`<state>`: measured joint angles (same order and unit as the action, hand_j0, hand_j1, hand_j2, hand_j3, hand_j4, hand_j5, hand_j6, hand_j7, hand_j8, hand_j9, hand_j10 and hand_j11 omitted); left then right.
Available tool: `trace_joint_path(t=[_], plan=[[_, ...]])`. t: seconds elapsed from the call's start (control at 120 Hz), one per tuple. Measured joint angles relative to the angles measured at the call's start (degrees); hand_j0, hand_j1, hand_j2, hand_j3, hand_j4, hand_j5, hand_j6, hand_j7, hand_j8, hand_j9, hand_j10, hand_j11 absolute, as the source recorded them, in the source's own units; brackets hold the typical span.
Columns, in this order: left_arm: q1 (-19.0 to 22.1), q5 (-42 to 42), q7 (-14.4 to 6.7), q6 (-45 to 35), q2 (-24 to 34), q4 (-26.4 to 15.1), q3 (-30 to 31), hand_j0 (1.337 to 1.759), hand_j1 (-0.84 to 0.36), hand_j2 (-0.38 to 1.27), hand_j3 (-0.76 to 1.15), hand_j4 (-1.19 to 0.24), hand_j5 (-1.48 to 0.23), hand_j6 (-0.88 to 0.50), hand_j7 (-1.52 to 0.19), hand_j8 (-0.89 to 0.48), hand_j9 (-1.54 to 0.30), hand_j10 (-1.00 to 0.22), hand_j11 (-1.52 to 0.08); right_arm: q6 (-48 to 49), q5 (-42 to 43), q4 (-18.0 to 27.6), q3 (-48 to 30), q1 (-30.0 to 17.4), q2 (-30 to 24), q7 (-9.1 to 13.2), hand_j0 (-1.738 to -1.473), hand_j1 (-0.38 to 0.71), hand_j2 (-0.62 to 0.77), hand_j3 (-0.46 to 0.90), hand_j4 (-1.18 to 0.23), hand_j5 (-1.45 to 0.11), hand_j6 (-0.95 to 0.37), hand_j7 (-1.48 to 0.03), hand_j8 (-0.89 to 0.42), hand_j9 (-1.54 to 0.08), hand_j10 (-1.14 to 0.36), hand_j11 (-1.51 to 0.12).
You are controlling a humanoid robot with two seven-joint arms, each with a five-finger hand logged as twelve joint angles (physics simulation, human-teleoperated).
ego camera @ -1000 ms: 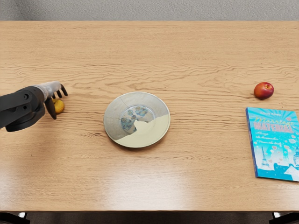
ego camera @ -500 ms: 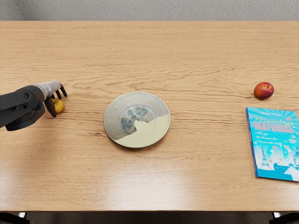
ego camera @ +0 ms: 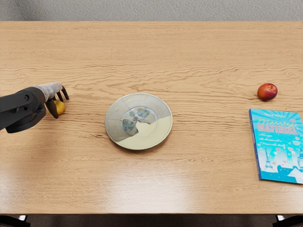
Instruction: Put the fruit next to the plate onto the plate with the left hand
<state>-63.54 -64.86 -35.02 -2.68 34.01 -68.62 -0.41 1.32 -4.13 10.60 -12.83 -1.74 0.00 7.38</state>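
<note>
A small yellow-orange fruit lies on the table to the left of the plate, a round grey and cream dish with a blue pattern in its middle. My left hand comes in from the left edge and hovers right at the fruit. Its fingers are spread behind the fruit and its thumb stands in front, hiding the fruit's left half. The hand is open, and the fruit still rests on the wood. The right arm is out of view.
A red apple sits far to the right. Just below it a blue book lies at the table's right edge. The wooden table runs wide behind the plate.
The left hand has crept slightly right, and its thumb now covers more of the fruit. The fruit and plate have not moved.
</note>
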Motion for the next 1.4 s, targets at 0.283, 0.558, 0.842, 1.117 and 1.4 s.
trace_joint_path(t=[0.283,0.558,0.842,1.117,1.4], plan=[[0.00,0.00,0.00,0.07,0.00,-0.02,0.01,1.656,-0.22,0.14,0.00,-0.51,-0.68,-0.51,-0.68,-0.51,-0.68,-0.51,-0.68,0.00,0.00,0.00,0.00,-0.01,0.00,0.00,-1.658,-0.32,-0.01,0.00,-0.03,-0.04,-0.03,-0.04,-0.03,-0.04,-0.03,-0.04],[-0.06,0.01,0.00,0.34,0.00,-0.02,-0.01,1.656,-0.25,0.20,0.00,-0.56,-0.74,-0.53,-0.74,-0.50,-0.74,-0.56,-0.74,0.00,0.00,0.01,0.00,-0.09,0.00,0.00,-1.658,-0.32,-0.01,0.00,-0.03,-0.03,-0.03,-0.03,-0.03,-0.03,-0.03,-0.03],[-0.09,0.18,-0.05,0.70,0.00,-0.04,-0.01,1.655,-0.27,0.22,0.00,-0.63,-0.78,-0.49,-0.80,-0.46,-0.80,-0.62,-0.80,0.00,0.00,-0.02,0.00,-0.15,0.00,0.00,-1.658,-0.32,-0.01,0.00,-0.03,-0.03,-0.03,-0.03,-0.03,-0.03,-0.03,-0.03],[-0.09,0.36,-0.02,0.74,0.03,-0.06,-0.03,1.654,-0.27,0.28,0.00,-0.66,-0.82,-0.50,-0.84,-0.47,-0.85,-0.65,-0.85,0.00,0.00,-0.02,0.00,-0.22,0.00,0.00,-1.658,-0.32,-0.01,0.00,-0.03,-0.03,-0.03,-0.03,-0.03,-0.03,-0.03,-0.03],[-0.74,0.76,0.00,0.83,0.11,-1.17,-0.15,1.656,-0.29,0.36,0.00,-0.66,-0.88,-0.49,-0.87,-0.47,-0.87,-0.66,-0.87,0.00,0.00,-0.03,0.00,-0.27,0.00,0.00,-1.658,-0.32,-0.01,0.00,-0.03,-0.04,-0.03,-0.04,-0.03,-0.04,-0.03,-0.04]])
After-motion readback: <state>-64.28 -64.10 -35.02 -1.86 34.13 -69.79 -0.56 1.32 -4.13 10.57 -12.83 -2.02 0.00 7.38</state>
